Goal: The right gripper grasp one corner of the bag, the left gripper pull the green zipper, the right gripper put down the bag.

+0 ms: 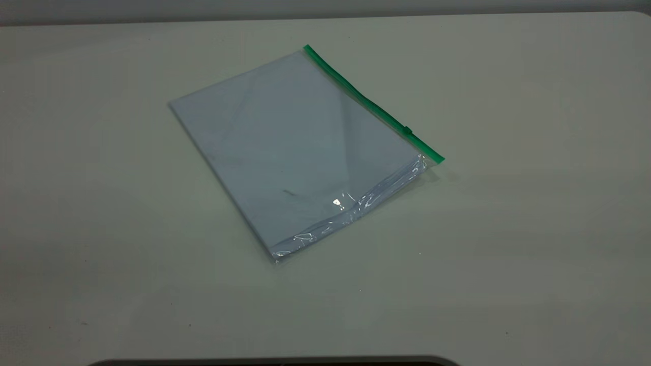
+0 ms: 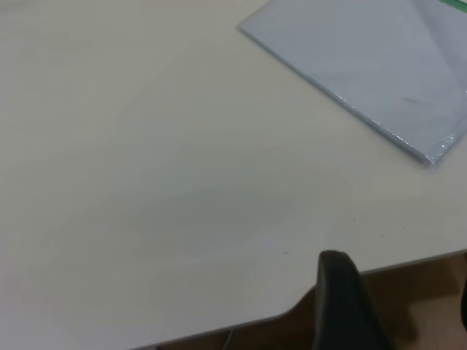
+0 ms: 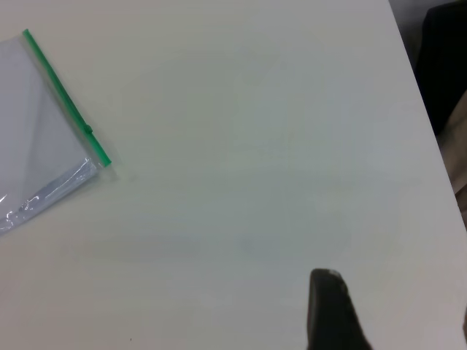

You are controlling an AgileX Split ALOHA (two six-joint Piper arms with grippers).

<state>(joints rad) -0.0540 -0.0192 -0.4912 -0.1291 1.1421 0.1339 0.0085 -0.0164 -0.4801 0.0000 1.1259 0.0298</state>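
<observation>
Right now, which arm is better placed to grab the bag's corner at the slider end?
Likely right. The bag lies flat with the green zipper on its right-hand edge, slider tab near the nearer right corner. Right gripper views that corner; left gripper faces the opposite side.

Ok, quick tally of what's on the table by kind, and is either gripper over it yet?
Bag: 1
Green zipper: 1
Slider tab: 1
Total: 3
Left gripper and right gripper: both off to the sides, clear of the bag.

Bag lying flat mid-surface, bare surface open on every side of it, green zipper edge unobstructed from the right, both grippers well apart from the bag, nothing standing between
</observation>
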